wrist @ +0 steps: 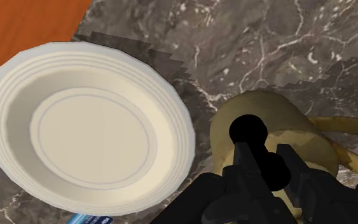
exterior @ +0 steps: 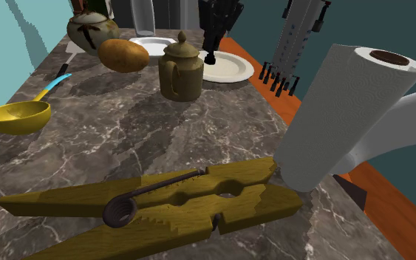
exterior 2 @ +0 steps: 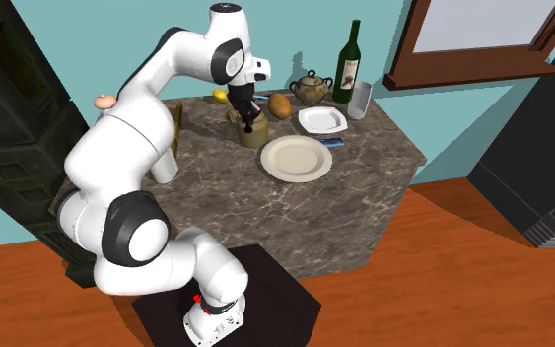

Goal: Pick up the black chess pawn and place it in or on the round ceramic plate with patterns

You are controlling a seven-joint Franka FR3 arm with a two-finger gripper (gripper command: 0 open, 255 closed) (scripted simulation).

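Pawn [wrist: 250, 130], black and judged light, hard and slippery, is clamped below its round head by the gripper [wrist: 265, 164], aloft just beside the cream plate [wrist: 88, 127]; that neck hold is judged safest.

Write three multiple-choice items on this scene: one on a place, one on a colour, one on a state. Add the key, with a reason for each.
1. Where does the round plate stand?
A) on the table beside the lidded jug
B) on the orange floor
C) on top of the jug

2. What colour is the bowl of the ladle?
A) red
B) yellow
C) white

3. What state is the black chess pawn in?
A) clasped in the gripper
B) standing on the plate
C) lying on the table

Key: 1 A, the plate's rim lies next to the jug on the marble top. 2 B, the bowl is plainly yellow. 3 A, the wrist view shows the fingers closed around the pawn and the plate bare.
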